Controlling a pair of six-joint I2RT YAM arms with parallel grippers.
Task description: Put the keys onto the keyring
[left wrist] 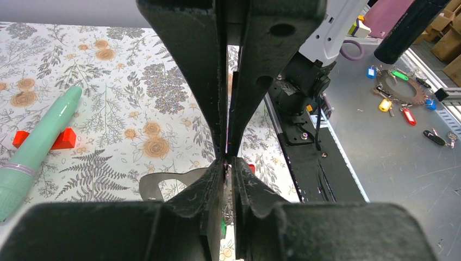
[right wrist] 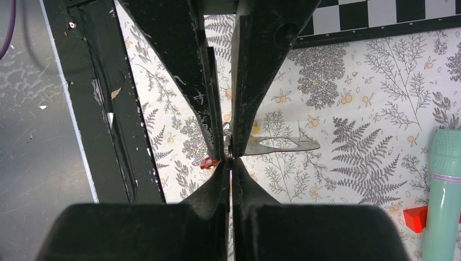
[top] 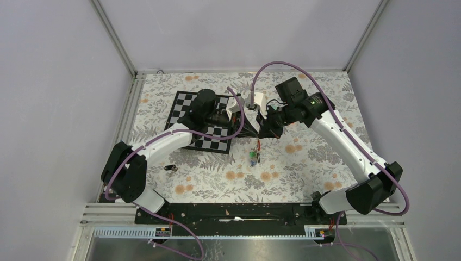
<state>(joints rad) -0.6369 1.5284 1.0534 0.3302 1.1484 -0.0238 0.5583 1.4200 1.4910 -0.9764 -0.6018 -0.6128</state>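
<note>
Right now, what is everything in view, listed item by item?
keys: one bunch, green, blue, yellow, red tags, mid cloth
black-tagged key: one, black, on the cloth, left side
more tagged keys: several, mixed colours, on grey metal surface
slotted metal tab: one, silver, over the cloth centre
tube: one, teal, red part, lying on cloth
checkerboard: one, black-white, far left
left gripper: one, black, closed
right gripper: one, black, closed
</note>
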